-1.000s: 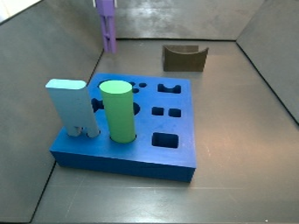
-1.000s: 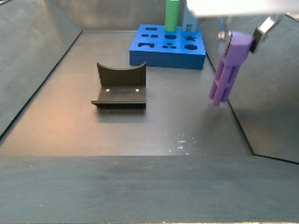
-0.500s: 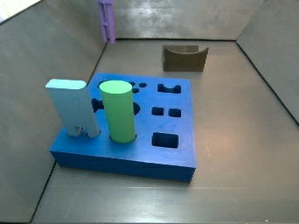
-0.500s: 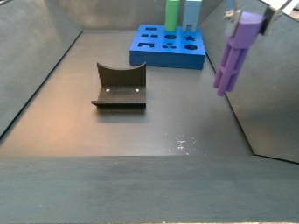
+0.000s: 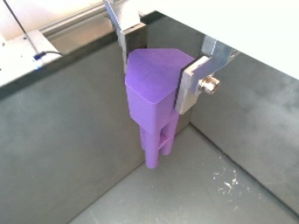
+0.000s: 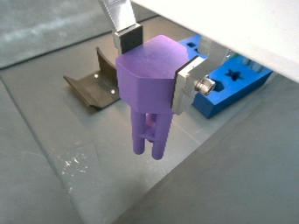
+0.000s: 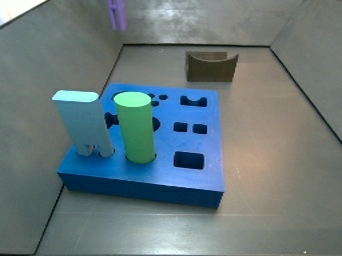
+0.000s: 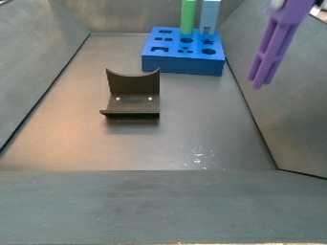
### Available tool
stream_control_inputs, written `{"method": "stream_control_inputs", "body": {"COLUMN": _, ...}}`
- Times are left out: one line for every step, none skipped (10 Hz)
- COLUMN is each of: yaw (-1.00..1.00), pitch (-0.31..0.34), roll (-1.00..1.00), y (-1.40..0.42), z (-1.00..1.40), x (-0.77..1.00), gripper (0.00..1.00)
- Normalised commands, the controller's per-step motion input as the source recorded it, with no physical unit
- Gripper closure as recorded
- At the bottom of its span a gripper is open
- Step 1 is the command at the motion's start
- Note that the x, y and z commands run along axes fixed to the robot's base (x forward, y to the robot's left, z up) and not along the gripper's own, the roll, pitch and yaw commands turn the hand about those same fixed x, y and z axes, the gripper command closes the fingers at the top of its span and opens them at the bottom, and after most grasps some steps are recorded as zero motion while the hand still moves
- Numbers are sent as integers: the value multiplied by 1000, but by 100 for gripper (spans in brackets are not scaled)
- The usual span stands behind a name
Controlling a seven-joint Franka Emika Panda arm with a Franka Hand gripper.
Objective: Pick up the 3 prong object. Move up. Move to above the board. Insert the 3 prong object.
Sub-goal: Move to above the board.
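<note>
The 3 prong object (image 5: 152,96) is a purple peg with a wide head and thin prongs pointing down. My gripper (image 5: 162,70) is shut on its head, with silver fingers (image 5: 194,80) pressed on both sides; the same grip shows in the other wrist view, gripper (image 6: 155,68) on peg (image 6: 149,101). The peg hangs high above the floor, near the top edge in both side views (image 7: 116,14) (image 8: 277,43). The board (image 7: 201,182) is a flat blue block with shaped holes, lying on the floor away from the peg (image 8: 185,66) (image 6: 237,86).
A thick green cylinder (image 7: 134,126) and a pale blue block (image 7: 80,122) stand upright in the board. A dark olive U-shaped piece (image 7: 210,66) (image 8: 130,94) rests on the floor beyond the board. Grey walls enclose the floor.
The gripper has risen with the purple peg in it; in both side views the peg has climbed toward the top edge, well clear of the floor.
</note>
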Motion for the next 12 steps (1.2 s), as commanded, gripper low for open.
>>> {"method": "stream_control_inputs", "body": {"yaw": 14, "pitch": 45, "roll": 44, "y": 77, "z": 869, "x": -103, "gripper": 100}}
{"method": "stream_control_inputs", "body": {"yaw": 14, "pitch": 68, "roll": 34, "y": 49, "z": 669, "x": -48, "gripper": 100}}
{"method": "stream_control_inputs", "body": {"yaw": 15, "pitch": 78, "roll": 32, "y": 41, "z": 565, "x": -31, "gripper": 100}}
{"method": "stream_control_inputs", "body": {"yaw": 15, "pitch": 87, "roll": 38, "y": 22, "z": 309, "x": -10, "gripper": 100}}
{"method": "stream_control_inputs", "body": {"yaw": 14, "pitch": 86, "roll": 43, "y": 12, "z": 208, "x": -8, "gripper": 100}}
{"method": "stream_control_inputs", "body": {"yaw": -470, "pitch": 384, "roll": 348, "y": -1000, "z": 101, "x": 452, "gripper": 100}}
{"method": "stream_control_inputs", "body": {"yaw": -463, "pitch": 370, "roll": 351, "y": -1000, "z": 92, "x": 455, "gripper": 100}}
{"method": "stream_control_inputs", "body": {"yaw": -259, "pitch": 331, "roll": 263, "y": -1000, "z": 94, "x": 466, "gripper": 100}}
{"method": "stream_control_inputs", "body": {"yaw": -132, "pitch": 278, "roll": 120, "y": -1000, "z": 98, "x": 479, "gripper": 100}}
{"method": "stream_control_inputs", "body": {"yaw": -24, "pitch": 204, "roll": -7, "y": -1000, "z": 99, "x": 485, "gripper": 100}}
{"method": "stream_control_inputs", "body": {"yaw": -11, "pitch": 157, "roll": -19, "y": -1000, "z": 101, "x": 488, "gripper": 100}}
{"method": "stream_control_inputs", "body": {"yaw": 4, "pitch": 129, "roll": -2, "y": -1000, "z": 104, "x": 492, "gripper": 100}}
